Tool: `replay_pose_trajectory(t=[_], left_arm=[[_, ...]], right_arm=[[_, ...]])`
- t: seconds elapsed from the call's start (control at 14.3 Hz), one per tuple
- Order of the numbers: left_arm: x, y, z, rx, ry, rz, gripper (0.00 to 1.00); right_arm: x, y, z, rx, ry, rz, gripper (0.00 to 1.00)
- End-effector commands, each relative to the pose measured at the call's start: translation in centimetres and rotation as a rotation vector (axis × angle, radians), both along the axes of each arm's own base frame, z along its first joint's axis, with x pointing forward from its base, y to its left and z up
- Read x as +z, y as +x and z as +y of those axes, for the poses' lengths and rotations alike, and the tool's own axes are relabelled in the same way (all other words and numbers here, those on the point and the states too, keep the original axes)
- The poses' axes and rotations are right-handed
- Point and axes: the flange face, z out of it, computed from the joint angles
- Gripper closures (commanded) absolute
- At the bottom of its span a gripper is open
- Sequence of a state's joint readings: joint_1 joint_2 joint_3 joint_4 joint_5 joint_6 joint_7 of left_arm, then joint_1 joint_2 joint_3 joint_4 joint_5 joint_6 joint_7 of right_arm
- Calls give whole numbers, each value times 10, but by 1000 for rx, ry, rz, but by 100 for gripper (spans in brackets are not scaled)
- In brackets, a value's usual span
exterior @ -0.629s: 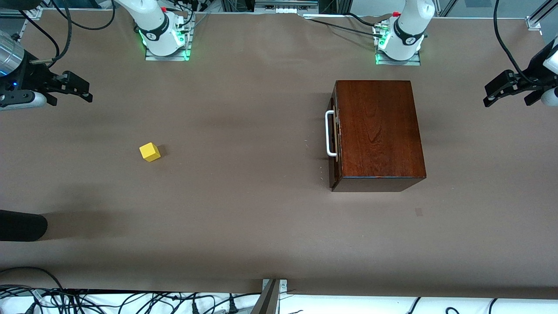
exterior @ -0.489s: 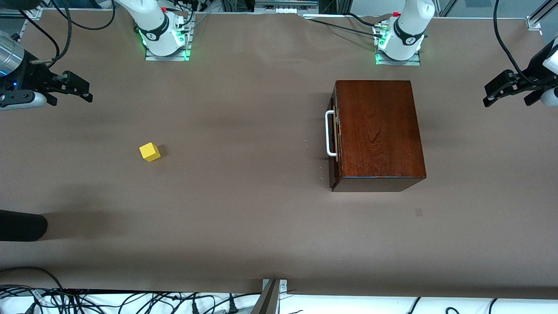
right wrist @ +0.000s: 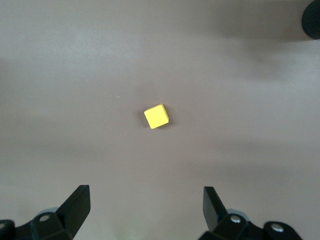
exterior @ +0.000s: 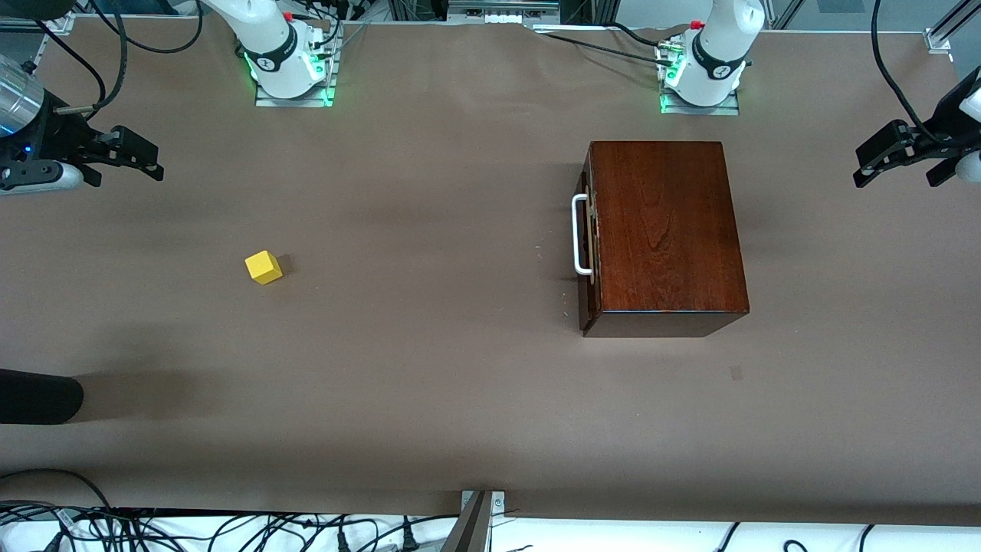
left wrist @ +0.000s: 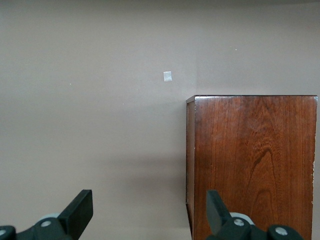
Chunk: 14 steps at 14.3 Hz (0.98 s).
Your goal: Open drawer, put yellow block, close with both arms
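The dark mahogany box stands toward the left arm's end of the table, its drawer shut, with the white bar handle facing the table's middle. The box also shows in the left wrist view. The yellow block lies on the table toward the right arm's end; it also shows in the right wrist view. My left gripper is open and empty, up in the air at the left arm's end. My right gripper is open and empty, up in the air at the right arm's end.
The brown table mat lies bare between block and box. A small pale square mark lies nearer the camera than the box. A black rounded object juts in at the right arm's end. Cables run along the near edge.
The left gripper has not moved. The right gripper, the block and the box have not moved.
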<state>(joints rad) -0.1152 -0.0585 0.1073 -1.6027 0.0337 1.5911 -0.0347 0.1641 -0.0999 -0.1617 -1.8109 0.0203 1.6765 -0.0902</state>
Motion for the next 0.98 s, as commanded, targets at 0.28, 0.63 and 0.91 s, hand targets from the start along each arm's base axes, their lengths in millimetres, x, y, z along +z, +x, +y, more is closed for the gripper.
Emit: replay_pose_trajectory(t=[0.28, 0.63, 0.91], left_arm=[[1, 5, -2, -20, -12, -13, 0], [-6, 9, -7, -32, -10, -2, 0], [-4, 6, -12, -30, -11, 4, 0]], right_arm=[[0, 0, 0, 3, -6, -2, 0], [-1, 1, 1, 9, -6, -4, 0], [-1, 2, 1, 12, -5, -4, 0]])
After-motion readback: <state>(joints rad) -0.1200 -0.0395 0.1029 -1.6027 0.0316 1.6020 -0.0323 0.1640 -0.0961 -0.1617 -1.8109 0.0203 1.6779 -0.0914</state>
